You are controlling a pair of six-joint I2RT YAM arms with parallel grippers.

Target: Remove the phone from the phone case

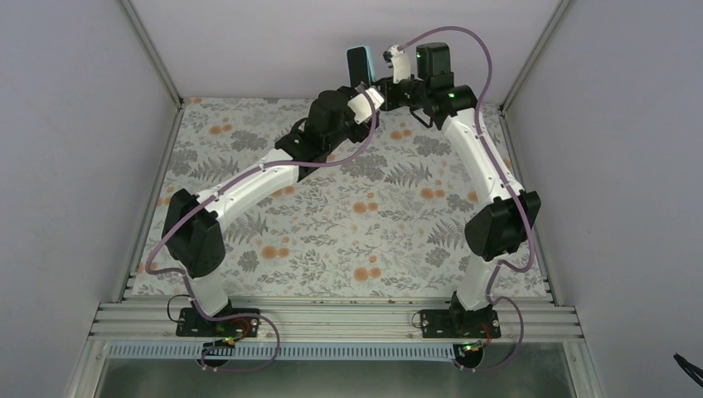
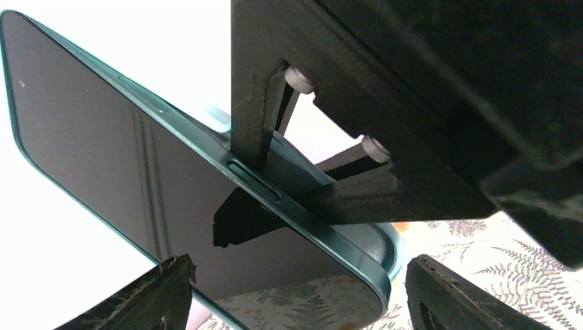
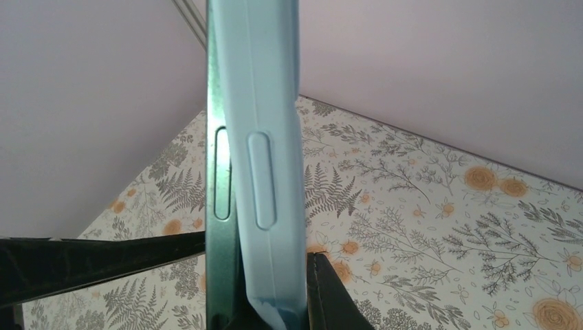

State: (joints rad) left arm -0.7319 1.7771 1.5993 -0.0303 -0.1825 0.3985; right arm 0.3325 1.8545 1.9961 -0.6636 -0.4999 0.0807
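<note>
— Where's the phone (image 3: 218, 103) got to?

— Up in the air over the far end of the counter (image 1: 348, 215), in its pale blue case (image 3: 268, 103). The right pincer (image 3: 258, 275) is pinching just the case across the lower part, one finger wedged between it and the phone

— Standing or lying?

— Standing. Its long axis runs pretty well straight up out of that grip, top end highest. The dark screen faces back toward the left arm and the case's back faces the far wall

— Is it out at all?

— Along one long side, I'd say so. The green edge sits just beside the case wall, with its side key (image 3: 221, 172) bare instead of covered. The bottom end is hidden at the grip, so I can't tell how that part sits

— So which step is this?

— The peeling-apart, partly done, as I read it. One pincer steadies while the other comes in to pull

— And the other one?

— The left pincer (image 2: 295, 302) is spread wide just below the phone's lower corner, touching nothing that I can see

— What's next, then?

— It wants to close on the phone alone, screen and bare edge, not the blue lip. Then draw it away from the case along that freed side, while the right keeps its hold on the case only
</note>
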